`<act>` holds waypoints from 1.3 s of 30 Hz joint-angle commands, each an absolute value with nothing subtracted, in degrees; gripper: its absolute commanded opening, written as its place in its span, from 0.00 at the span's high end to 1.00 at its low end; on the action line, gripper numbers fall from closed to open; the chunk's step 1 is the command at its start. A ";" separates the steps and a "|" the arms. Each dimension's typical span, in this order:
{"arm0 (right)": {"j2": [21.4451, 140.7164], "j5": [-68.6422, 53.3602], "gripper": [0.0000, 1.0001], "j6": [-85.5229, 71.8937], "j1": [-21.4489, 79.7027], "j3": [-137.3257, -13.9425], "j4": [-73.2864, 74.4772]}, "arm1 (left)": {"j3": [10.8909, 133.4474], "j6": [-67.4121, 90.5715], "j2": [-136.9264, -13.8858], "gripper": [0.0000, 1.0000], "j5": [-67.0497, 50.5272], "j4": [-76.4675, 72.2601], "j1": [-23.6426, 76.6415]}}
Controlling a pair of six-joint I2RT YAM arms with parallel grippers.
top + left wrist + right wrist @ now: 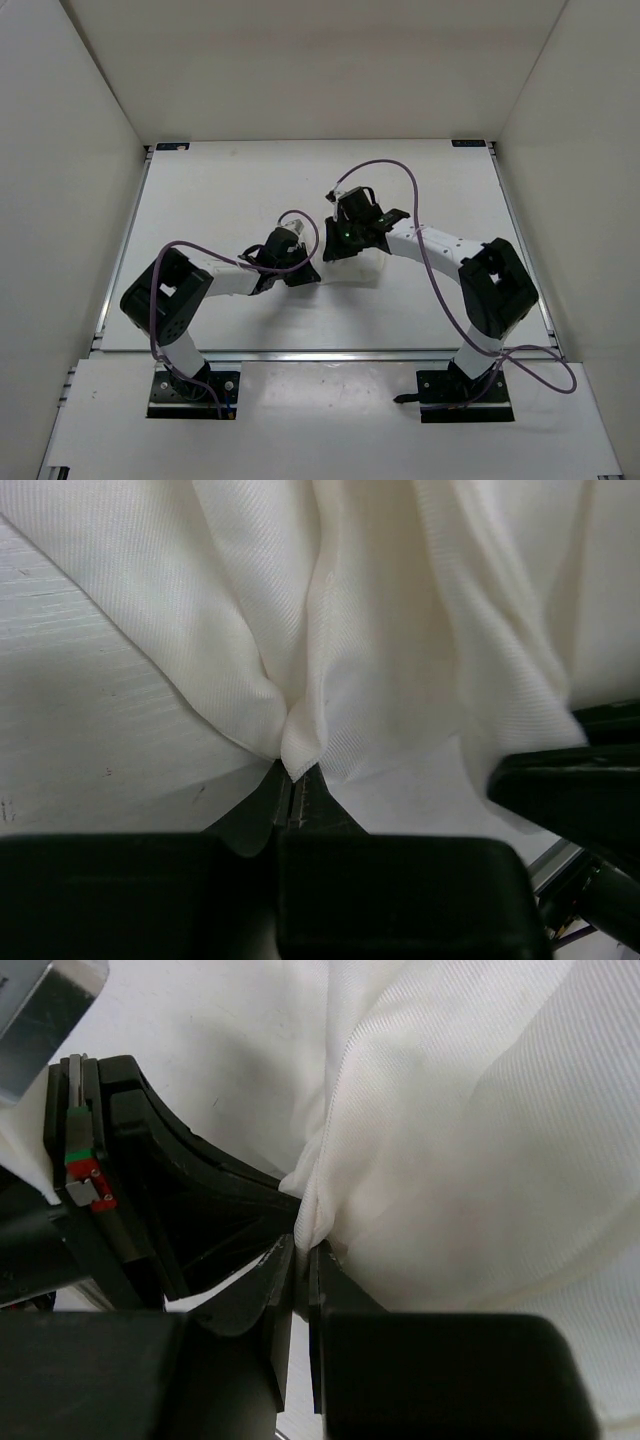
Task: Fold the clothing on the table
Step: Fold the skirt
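Wrinkled white clothing [358, 270] sits bunched on the table [220, 190]

Matte white table [220, 190] carries the bunched white clothing [362, 268] near its centre

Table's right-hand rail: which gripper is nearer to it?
Right. The right gripper, shut on the clothing, is on the side toward the rail; the left gripper, also shut on the clothing, sits just beyond it, farther away.

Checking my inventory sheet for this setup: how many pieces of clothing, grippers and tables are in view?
clothing: 1
grippers: 2, left gripper and right gripper, each pinching a fold of the clothing
table: 1
Total: 4
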State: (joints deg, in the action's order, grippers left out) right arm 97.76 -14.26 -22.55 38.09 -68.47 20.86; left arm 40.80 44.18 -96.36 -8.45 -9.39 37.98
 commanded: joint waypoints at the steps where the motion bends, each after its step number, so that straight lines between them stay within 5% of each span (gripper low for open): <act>1: 99.40 -17.13 1.00 -24.08 39.11 -68.73 16.44 | 39.73 44.12 -93.78 1.00 -8.62 -9.05 37.36; 15: 106.87 -18.81 1.00 -21.80 40.78 -69.69 18.27 | 38.14 44.30 -93.60 1.00 -11.42 -9.76 36.13; 21: 109.60 -17.22 1.00 -20.30 41.57 -69.87 16.17 | 36.57 43.94 -92.03 0.75 -13.53 -8.88 35.69; 23: 109.86 -16.79 1.00 -20.22 41.48 -69.61 14.42 | 34.81 44.82 -90.53 0.57 -14.15 -9.41 35.07; 25: 109.86 -17.23 0.98 -20.04 41.48 -68.82 13.53 | 33.58 45.26 -87.21 0.49 -13.89 -8.97 34.19; 27: 107.77 -16.88 0.88 -19.34 41.75 -69.26 13.09 | 32.00 45.61 -84.03 0.26 -13.27 -8.09 33.05; 32: 99.86 -19.50 0.66 -19.60 41.48 -69.44 13.01 | 27.87 46.93 -70.96 0.18 -12.66 -5.11 29.71; 39: 88.00 -28.90 0.53 -22.50 37.80 -64.52 8.27 | 23.56 47.11 -57.59 0.17 -13.18 0.00 25.23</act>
State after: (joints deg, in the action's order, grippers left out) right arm 93.76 -23.53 -21.50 40.07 -66.70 12.71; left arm 24.80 47.22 -61.10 -12.67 -3.33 26.61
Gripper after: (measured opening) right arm 0.461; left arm 0.825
